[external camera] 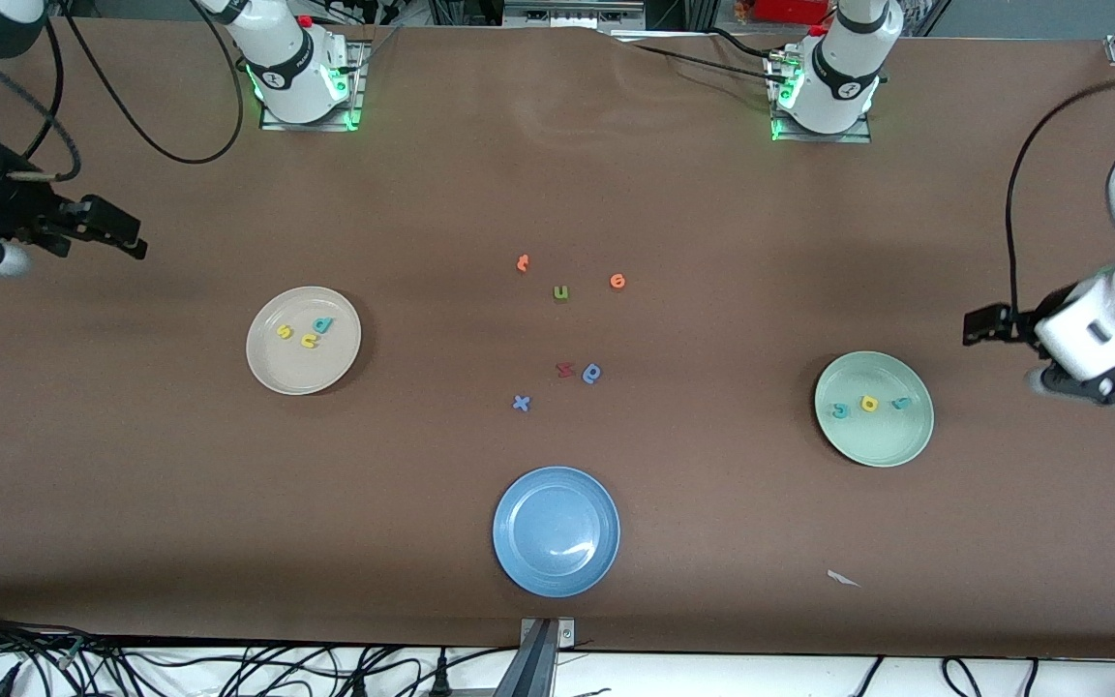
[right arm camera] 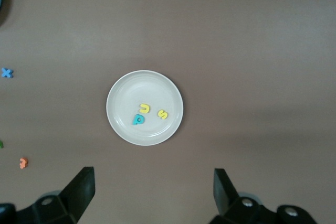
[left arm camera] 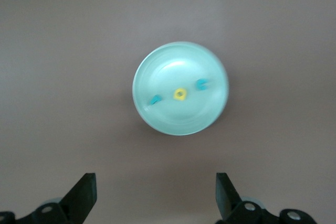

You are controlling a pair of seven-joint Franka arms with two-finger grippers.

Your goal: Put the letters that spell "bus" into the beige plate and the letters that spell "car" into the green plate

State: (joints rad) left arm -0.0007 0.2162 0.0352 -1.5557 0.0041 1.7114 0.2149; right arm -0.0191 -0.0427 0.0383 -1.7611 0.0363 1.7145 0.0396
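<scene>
The beige plate lies toward the right arm's end of the table. It holds a yellow "s", a yellow "u" and a teal "d". The green plate lies toward the left arm's end and holds a teal "c", a yellow "a" and a teal "r". My left gripper hangs open and empty high beside the green plate. My right gripper is open and empty, up beside the beige plate.
A blue plate lies near the front edge. Between the plates several loose letters lie: two orange ones, an olive "u", a red one, a dark blue round one and a blue "x". A white scrap lies nearer the front camera than the green plate.
</scene>
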